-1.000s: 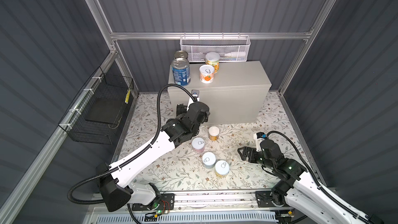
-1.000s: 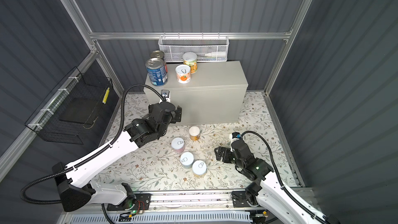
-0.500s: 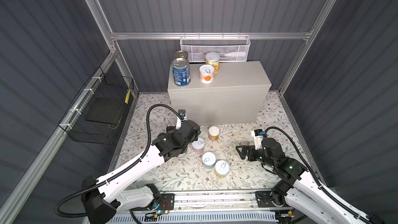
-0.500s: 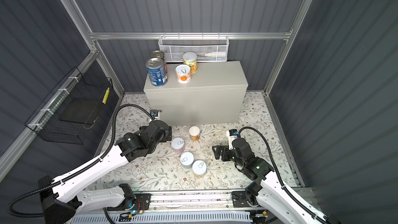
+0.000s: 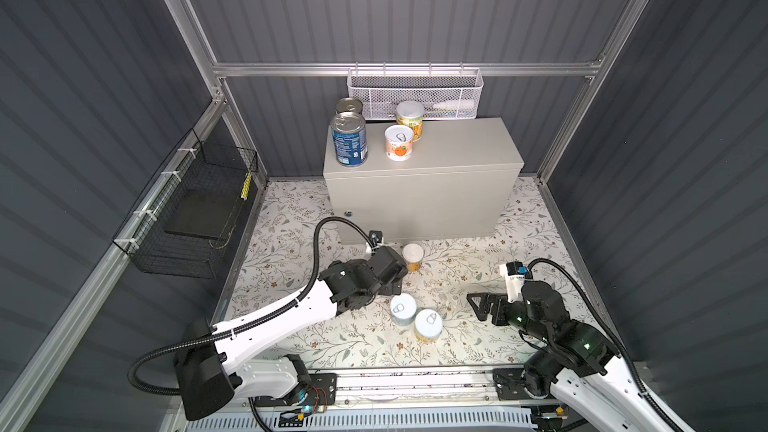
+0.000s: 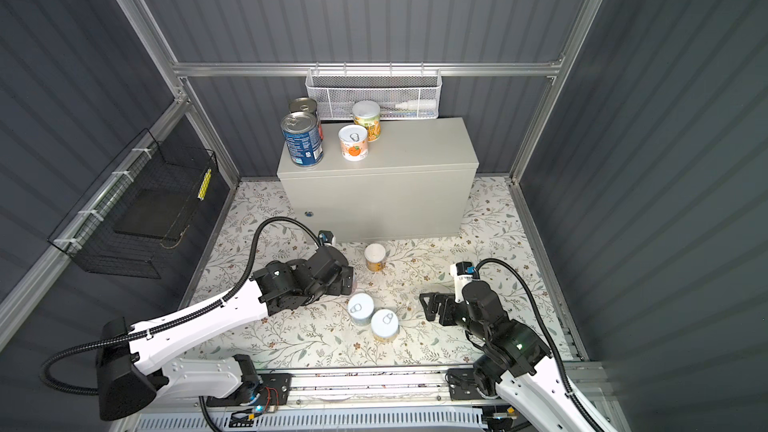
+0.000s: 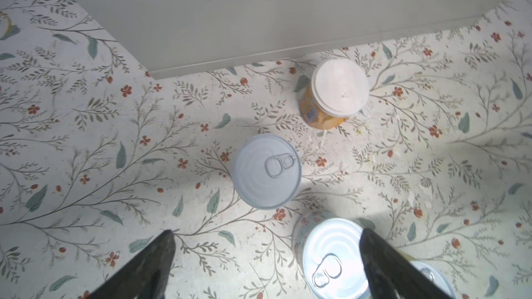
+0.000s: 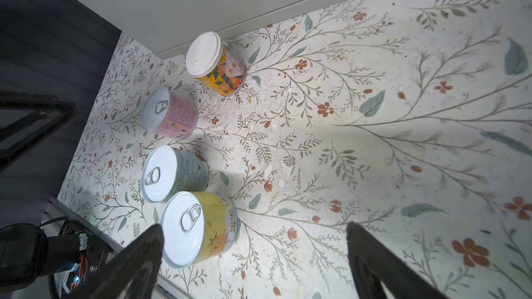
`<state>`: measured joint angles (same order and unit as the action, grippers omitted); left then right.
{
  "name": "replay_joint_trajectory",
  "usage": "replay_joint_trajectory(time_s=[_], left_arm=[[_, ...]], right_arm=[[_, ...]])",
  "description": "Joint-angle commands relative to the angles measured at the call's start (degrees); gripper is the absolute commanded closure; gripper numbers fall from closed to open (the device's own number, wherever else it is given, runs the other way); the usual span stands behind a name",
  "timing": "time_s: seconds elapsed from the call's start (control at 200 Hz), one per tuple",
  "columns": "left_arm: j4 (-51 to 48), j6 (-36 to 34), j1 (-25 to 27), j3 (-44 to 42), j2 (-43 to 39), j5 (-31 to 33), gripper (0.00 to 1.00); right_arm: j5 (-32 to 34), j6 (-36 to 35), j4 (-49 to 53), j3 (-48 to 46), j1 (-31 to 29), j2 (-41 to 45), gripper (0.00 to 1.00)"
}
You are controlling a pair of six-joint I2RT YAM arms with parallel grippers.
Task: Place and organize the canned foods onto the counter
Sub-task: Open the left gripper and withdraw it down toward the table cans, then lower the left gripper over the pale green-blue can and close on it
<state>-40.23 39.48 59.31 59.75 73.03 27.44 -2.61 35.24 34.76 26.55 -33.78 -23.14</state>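
Left gripper (image 7: 267,234): jaws apart, holding nothing, positioned above the pink can (image 8: 169,113) on the floral floor (image 5: 291,251). Right gripper (image 8: 254,227): jaws apart, holding nothing, near the yellow can (image 8: 198,225). The pale can (image 5: 403,308) and orange can (image 5: 412,256) also stand on the floor. In both top views the counter (image 5: 449,151) carries four upright cans at its left end, including the blue can (image 5: 349,145)

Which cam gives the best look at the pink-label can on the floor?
The right wrist view is best: the pink-label can stands unobstructed there, with its pull-tab lid and pink side both visible. The left wrist view shows only its lid, from straight above. In both top views the left gripper hangs over it and hides nearly all of it.
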Motion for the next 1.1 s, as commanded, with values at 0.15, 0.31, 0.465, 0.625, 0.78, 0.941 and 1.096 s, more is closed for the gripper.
replay_joint_trajectory(time_s=[0.15,0.31,0.465,0.625,0.78,0.941,1.096], left_arm=[[1.34,0.48,8.58,1.68,9.36,-3.53,0.00],[-1.15,2.85,11.78,3.87,14.59,-0.15,0.00],[-0.39,4.90,12.15,2.98,15.04,1.32,0.01],[-1.08,8.16,12.14,1.06,14.62,3.15,0.01],[0.24,9.79,12.14,-1.70,12.08,3.68,0.05],[0.01,9.15,12.15,-1.97,11.86,4.06,0.06],[1.69,7.67,12.14,-2.11,12.62,2.60,0.07]], right_arm=[[-0.18,0.97,2.40,-0.18,0.02,-0.13,0.01],[-1.07,1.16,2.35,-0.11,-0.01,-1.16,0.01],[-1.87,1.37,3.22,0.18,0.00,-0.61,0.01],[-2.48,1.23,2.96,0.13,0.00,-0.46,0.01],[-2.38,1.20,2.67,0.08,0.03,-1.38,0.01],[-2.09,0.92,2.26,0.17,0.02,-2.15,0.01],[-1.87,0.97,2.22,0.25,-0.05,-2.68,0.01]])
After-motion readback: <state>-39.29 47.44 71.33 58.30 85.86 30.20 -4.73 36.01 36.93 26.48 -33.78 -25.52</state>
